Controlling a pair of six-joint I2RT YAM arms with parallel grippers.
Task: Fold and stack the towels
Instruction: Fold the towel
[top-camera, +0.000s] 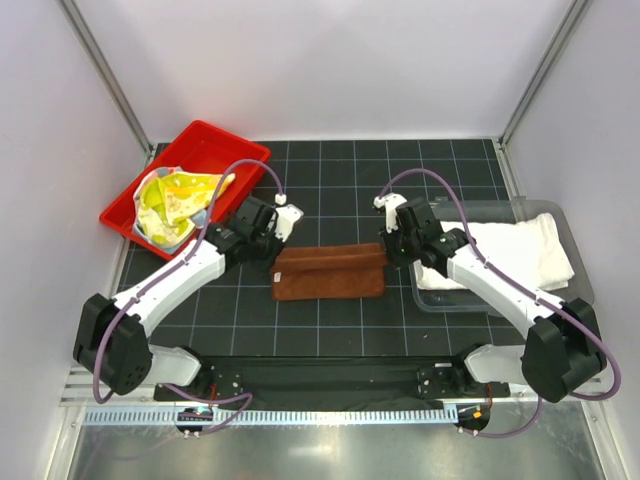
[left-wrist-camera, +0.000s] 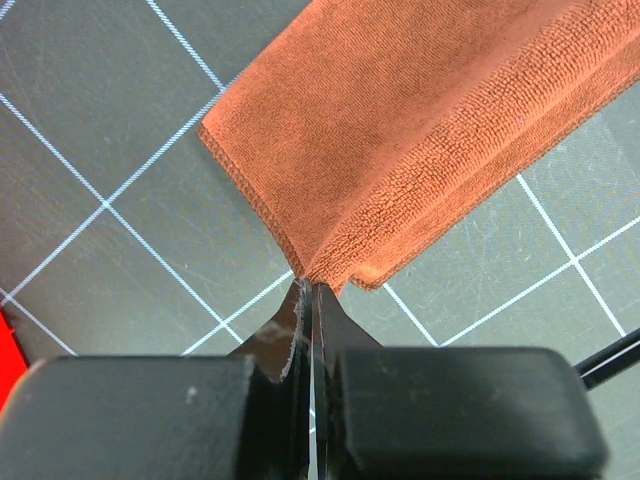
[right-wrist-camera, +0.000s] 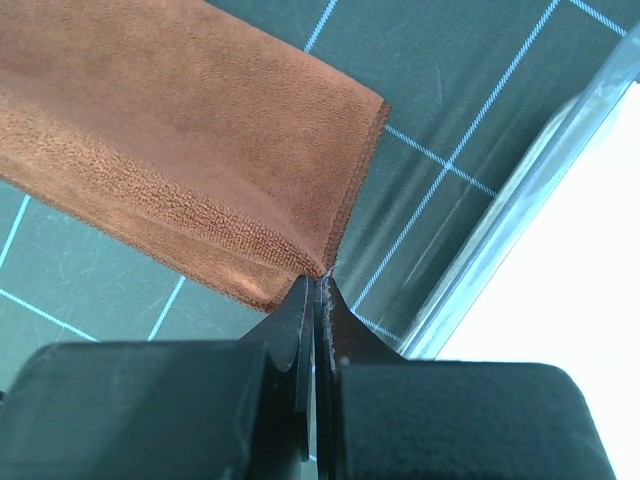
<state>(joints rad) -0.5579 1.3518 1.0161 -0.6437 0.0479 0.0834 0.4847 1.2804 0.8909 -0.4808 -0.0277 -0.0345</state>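
Fingers (left-wrist-camera: 282, 345) of the left gripper (top-camera: 271, 262) are pressing fully together, pinching the left end of the brown towel (left-wrist-camera: 400, 130) right at its stitched hem. On the other side, the right gripper (top-camera: 389, 256) is doing the same, its black tapered fingers (right-wrist-camera: 288, 330) closing tightly on the opposite end. Between them, the brown towel is lying doubled over in a long rectangle on the dark gridded tabletop (top-camera: 330, 170), its looped terry nap showing along the thick fold. A white towel (top-camera: 520, 248) is sitting folded in the clear plastic bin (top-camera: 440, 300) to the right, and a crumpled yellow-green towel (top-camera: 175, 195) is resting in the red plastic tray (top-camera: 215, 140).
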